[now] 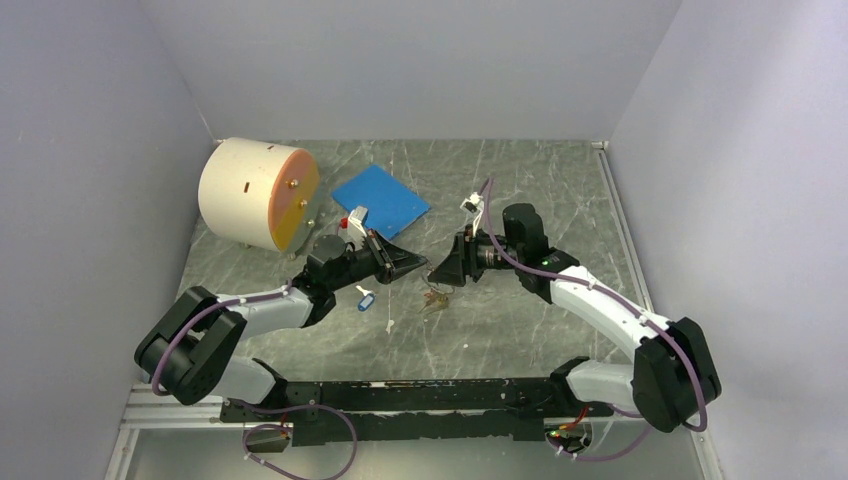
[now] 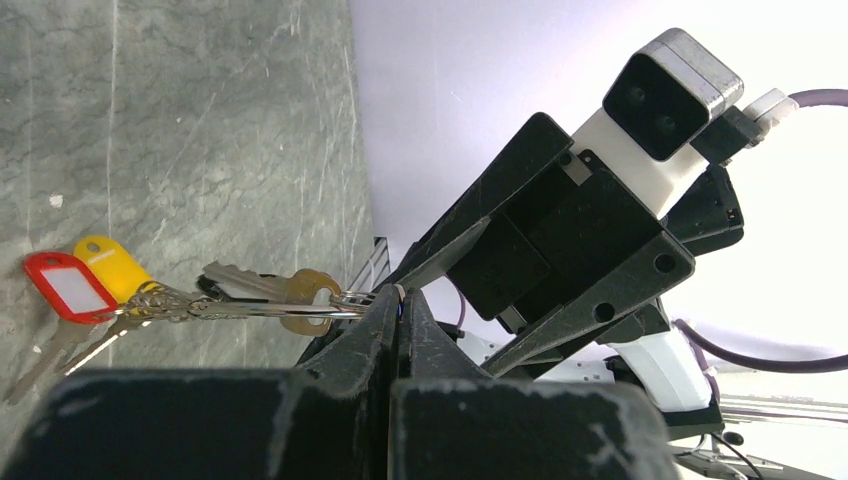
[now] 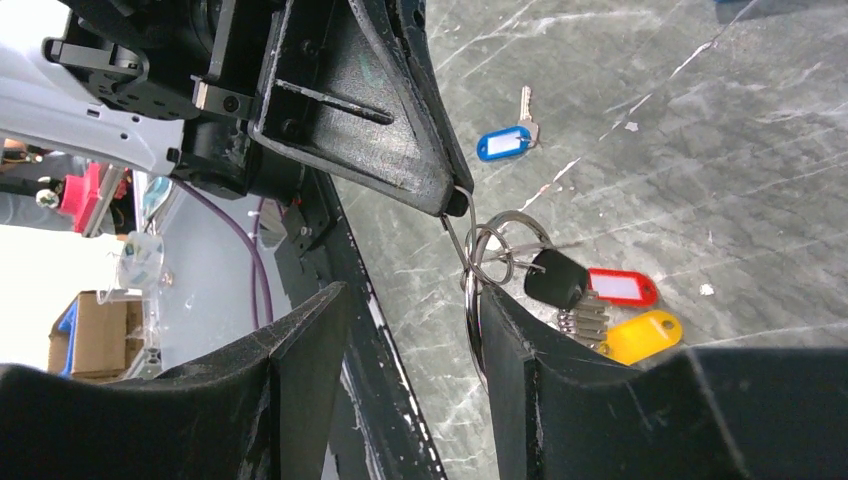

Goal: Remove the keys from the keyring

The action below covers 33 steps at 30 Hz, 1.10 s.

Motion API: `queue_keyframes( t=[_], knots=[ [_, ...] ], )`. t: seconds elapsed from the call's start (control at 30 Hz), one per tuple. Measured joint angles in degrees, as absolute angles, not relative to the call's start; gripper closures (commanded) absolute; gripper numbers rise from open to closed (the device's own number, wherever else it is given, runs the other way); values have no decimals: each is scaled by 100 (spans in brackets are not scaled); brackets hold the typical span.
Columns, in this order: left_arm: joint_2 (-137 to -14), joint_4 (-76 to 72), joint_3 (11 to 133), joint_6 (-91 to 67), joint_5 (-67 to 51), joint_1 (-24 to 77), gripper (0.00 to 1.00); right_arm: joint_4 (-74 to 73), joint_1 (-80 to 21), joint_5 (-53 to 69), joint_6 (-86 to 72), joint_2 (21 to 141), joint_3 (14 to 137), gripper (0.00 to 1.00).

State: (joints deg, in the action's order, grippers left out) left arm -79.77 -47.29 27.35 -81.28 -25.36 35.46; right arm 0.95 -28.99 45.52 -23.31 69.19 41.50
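- The left pincer (image 2: 400,300) is fully closed, with the thin wire of the keyring (image 2: 352,298) nipped at its very tips.
- The right pincer (image 3: 412,295) stands about half open and grips nothing. The ring's larger loop runs down close along the inner face of one finger; whether they touch, I cannot tell.
- In the top view the two pincers meet tip to tip above the middle of the worktop (image 1: 520,330), and the keys (image 1: 435,298) hang at 6 o'clock below that meeting point.
- The bunch includes a black-headed key (image 3: 555,280), a red tag (image 3: 622,287) and a yellow tag (image 3: 640,335), all crowded together beside the right pincer's finger.
- A separate blue-tagged key (image 1: 365,298) lies flat on the worktop at 7 o'clock from the left pincer's tip, apart from the bunch.
- A small white strip (image 1: 388,325) lies just past it, at 6 o'clock.
- A blue pad (image 1: 380,200) lies at 11 o'clock from the pincers.
- A large cream drum (image 1: 258,193) lies on its side at 10 o'clock, near the left wall.
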Motion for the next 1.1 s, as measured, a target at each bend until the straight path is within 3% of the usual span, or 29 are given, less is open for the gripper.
queue_keyframes(
  t=[0.23,0.43,0.83,1.1],
  knots=[
    [-7977,-4731,2735,-8132,-2510,3548,97,176,-2899,4545,-2362,6982,4150,47],
    [-7966,-4742,2735,-8132,-2449,3575,97,187,-2899,4499,-2338,7008,4150,57],
    [-7922,-4722,2735,-8132,-2405,3691,98,775,-2932,4185,-2244,7059,3927,53],
    [-7843,-4674,2700,-8156,-2357,3697,97,961,-2930,4206,-2161,7059,3863,69]
  ],
)
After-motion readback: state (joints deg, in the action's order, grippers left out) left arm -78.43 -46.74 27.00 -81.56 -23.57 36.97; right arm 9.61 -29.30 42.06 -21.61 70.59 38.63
